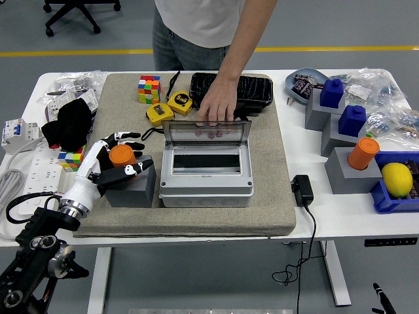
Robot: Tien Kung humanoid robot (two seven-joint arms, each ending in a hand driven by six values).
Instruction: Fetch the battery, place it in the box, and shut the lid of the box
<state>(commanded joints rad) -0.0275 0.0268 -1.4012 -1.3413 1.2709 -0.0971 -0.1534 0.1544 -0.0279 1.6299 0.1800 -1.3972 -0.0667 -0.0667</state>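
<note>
The left hand [112, 165] curls around the orange battery [122, 156], which stands on a grey block [133, 190] just left of the open box [205, 171]. Across the tabletop [327, 209], a person's hand [217, 108] rests on the raised lid [206, 131].

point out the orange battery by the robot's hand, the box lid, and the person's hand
orange battery [122, 155], head view, on its round orange top
box lid [205, 133], head view, on the middle of the raised clear panel
person's hand [217, 107], head view, on the back of the hand at the lid's top edge
</note>
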